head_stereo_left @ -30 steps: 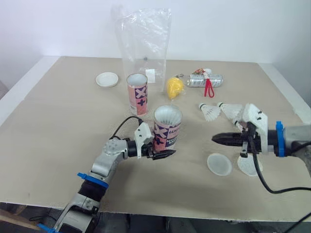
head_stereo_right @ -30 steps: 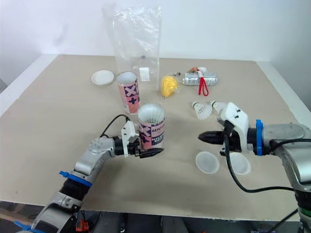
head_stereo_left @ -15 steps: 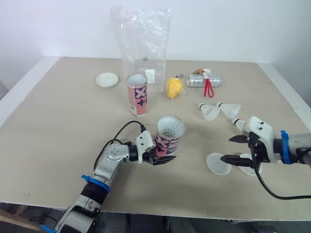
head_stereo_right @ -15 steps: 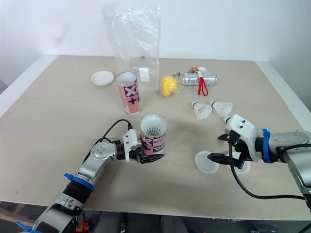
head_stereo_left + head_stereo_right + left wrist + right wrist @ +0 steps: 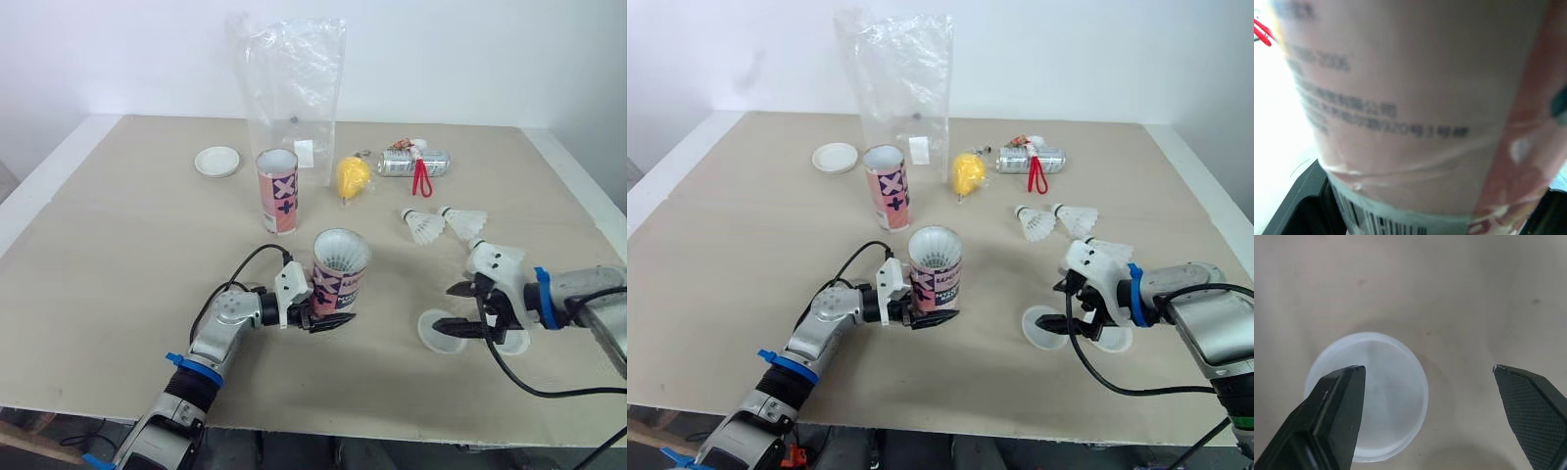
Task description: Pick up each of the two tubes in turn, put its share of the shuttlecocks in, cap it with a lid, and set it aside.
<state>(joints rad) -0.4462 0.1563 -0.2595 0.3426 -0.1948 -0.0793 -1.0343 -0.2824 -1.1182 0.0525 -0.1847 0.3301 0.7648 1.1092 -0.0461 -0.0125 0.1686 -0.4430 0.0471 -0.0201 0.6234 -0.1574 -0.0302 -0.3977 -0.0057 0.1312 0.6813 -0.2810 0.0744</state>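
Over the last second the right gripper (image 5: pixel 443 308) has dropped from above the table (image 5: pixel 118 245) to just over it and has drawn in toward the translucent lid (image 5: pixel 1386 396), its fingers going from pressed together to spread wide. The tube (image 5: pixel 338 279) in the left gripper (image 5: pixel 331 313) has shifted a little nearer the table's front edge and now leans slightly. The left gripper is clamped on the lower part of this pink printed tube, whose mouth faces up with the white feathers of the shuttlecocks (image 5: pixel 341 257) showing inside. I cannot tell whether its base touches the table. The right gripper holds nothing. One black finger lies over the near edge of the lid and the other stands well off to the side over bare table, so the lid is not centred between them. A second translucent lid (image 5: pixel 1117 342) lies flat just beside the first, partly hidden behind the right gripper. The other tube (image 5: pixel 277 191) stands upright and open farther back, in front of a tall clear plastic bag (image 5: pixel 291 88), with a white lid (image 5: pixel 217 161) to its left. Three loose shuttlecocks (image 5: pixel 423 225) (image 5: pixel 462 219) lie beyond the right gripper. Farther back are a yellow object (image 5: pixel 353 176) and a can (image 5: pixel 407 162) on its side with a red cord (image 5: pixel 421 178).
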